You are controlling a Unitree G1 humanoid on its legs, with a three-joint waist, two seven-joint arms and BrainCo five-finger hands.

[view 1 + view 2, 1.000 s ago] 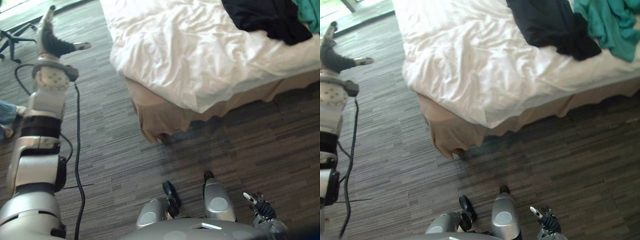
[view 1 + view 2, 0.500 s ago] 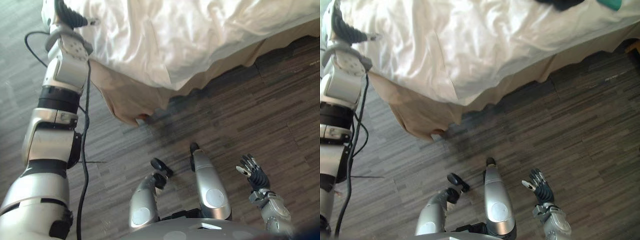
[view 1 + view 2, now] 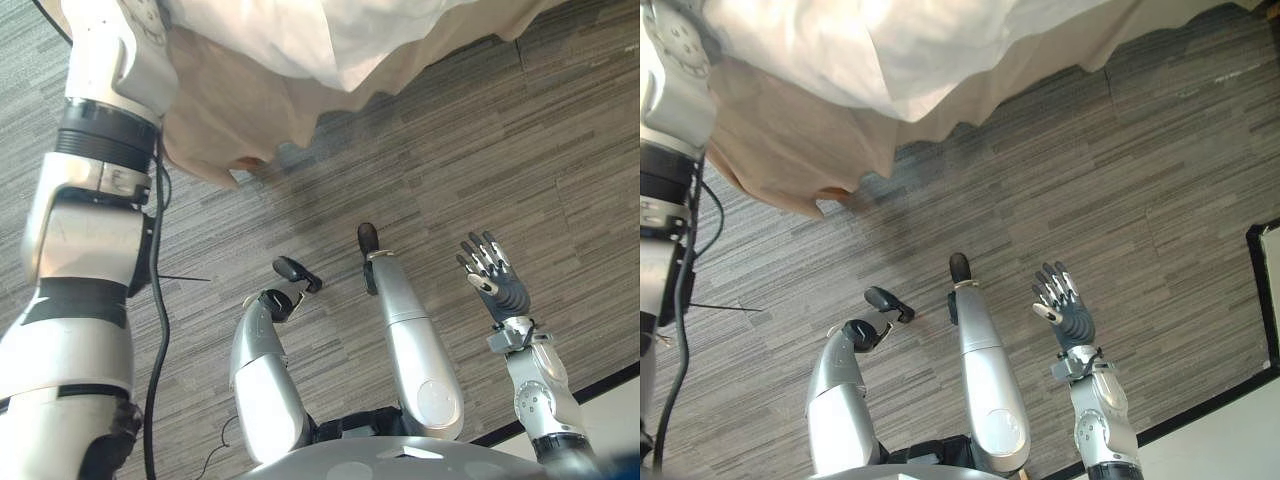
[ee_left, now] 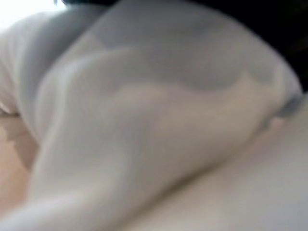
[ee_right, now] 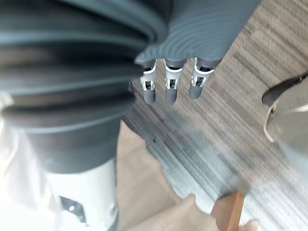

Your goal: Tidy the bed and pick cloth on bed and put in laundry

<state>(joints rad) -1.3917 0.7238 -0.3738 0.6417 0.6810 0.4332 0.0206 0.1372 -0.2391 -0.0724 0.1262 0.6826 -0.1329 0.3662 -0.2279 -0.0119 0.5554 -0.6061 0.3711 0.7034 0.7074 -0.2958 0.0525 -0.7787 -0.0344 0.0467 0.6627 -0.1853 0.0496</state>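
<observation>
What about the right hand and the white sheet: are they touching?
Apart. The left eye view shows the right hand open above the floor, with a broad stretch of bare floor between it and the white sheet.

Corner of the bed (image 3: pixel 770 150): crumpled white fabric duvet (image 3: pixel 300 30) overhangs the edge, its border lying over the beige cloth bed skirt (image 3: pixel 215 110), which hangs in loose folds.

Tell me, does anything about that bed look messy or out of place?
The white duvet hangs unevenly over the bed's edge, and the tan bed skirt beneath it is bunched and wavy at the corner, lifted enough that what looks like a wooden bed leg peeks out. Nothing looks spilled or broken.
</observation>
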